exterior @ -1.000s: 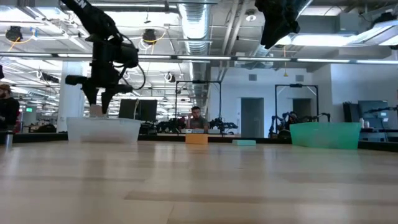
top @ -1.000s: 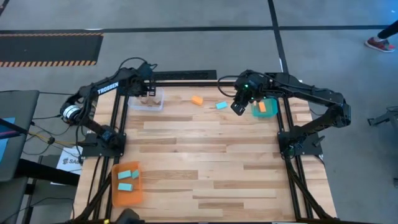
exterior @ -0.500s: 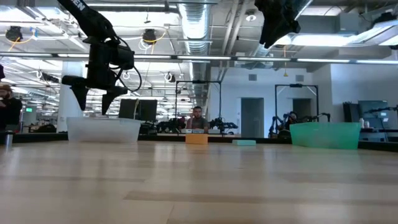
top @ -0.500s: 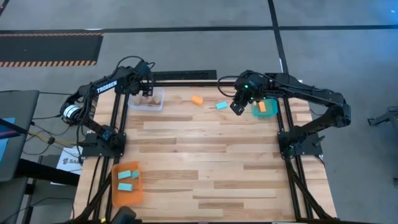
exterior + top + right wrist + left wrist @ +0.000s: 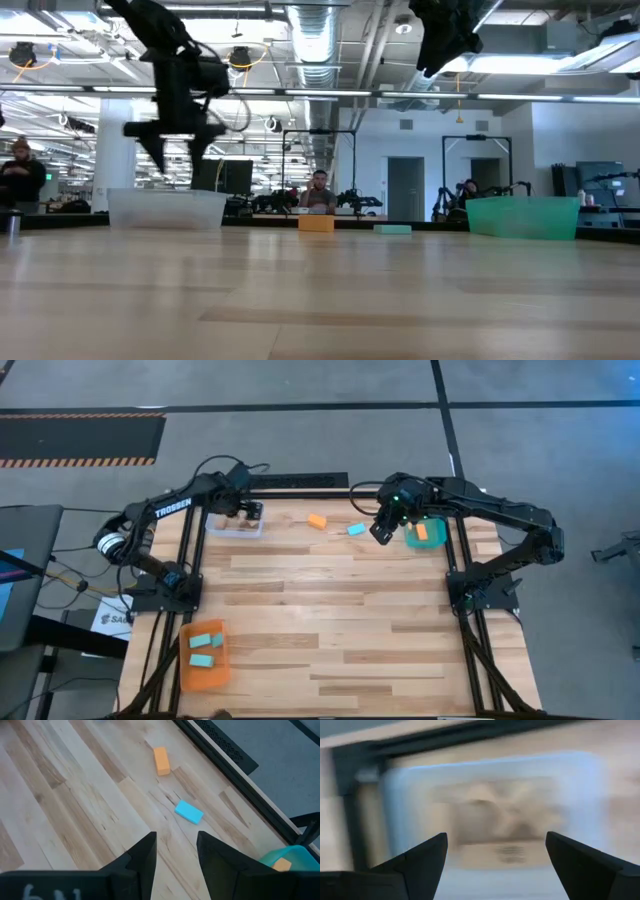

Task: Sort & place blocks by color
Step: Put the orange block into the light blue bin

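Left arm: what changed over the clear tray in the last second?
The left end effector opened, letting go of a tan block into the clear plastic tray, then shifted toward the table's middle. The right end effector, small orange block and light blue block stayed put.

1. A light wooden table [image 5: 330, 620] made of long planks is seen from above, framed by dark rails.
2. A clear tray [image 5: 236, 523] is set at the far left corner.
3. A teal tray [image 5: 424, 536] is set at the far right.
4. An orange tray [image 5: 203, 656] is placed at the near left edge.
5. An orange block [image 5: 317, 521] and a light blue block [image 5: 355, 529] are laid near each other on the bare wood between the two far trays.
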Robot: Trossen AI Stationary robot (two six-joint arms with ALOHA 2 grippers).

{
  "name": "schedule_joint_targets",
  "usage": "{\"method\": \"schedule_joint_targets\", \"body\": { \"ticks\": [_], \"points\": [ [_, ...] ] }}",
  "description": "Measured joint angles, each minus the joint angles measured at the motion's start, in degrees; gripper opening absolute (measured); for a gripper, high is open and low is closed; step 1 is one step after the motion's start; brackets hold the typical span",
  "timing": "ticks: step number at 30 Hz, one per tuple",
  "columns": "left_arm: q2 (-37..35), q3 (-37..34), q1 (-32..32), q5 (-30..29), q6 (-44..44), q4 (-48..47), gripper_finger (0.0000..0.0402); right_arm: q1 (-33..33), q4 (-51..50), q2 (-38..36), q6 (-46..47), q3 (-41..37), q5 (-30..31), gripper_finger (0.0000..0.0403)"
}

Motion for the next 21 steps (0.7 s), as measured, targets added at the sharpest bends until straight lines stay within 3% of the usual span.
{"method": "schedule_joint_targets", "body": {
  "ticks": [3, 8, 12, 17, 21],
  "points": [
    [0.0, 0.0, -5.2, 6.7, 0.7, 5.1, 0.0320, 0.0, 0.0, 0.0, 0.0, 0.0, 0.0, 0.0163],
    [0.2, 0.0, -16.1, 12.3, 2.6, 21.5, 0.0309, 0.0, -0.4, 0.0, 0.0, 0.0, 0.0, 0.0163],
    [3.2, 0.4, -20.9, 18.1, 11.9, 32.3, 0.0296, 0.0, -0.6, 0.0, 0.0, 0.0, 0.0, 0.0163],
    [12.2, 9.1, -20.1, 24.1, 27.6, 24.6, 0.0281, 0.0, -0.6, 0.0, 0.2, 0.0, -0.1, 0.0163],
    [21.1, 19.8, -19.7, 25.2, 47.8, 15.8, 0.0279, 0.4, -1.3, 0.0, 1.7, 0.0, -0.2, 0.0163]
  ]
}}
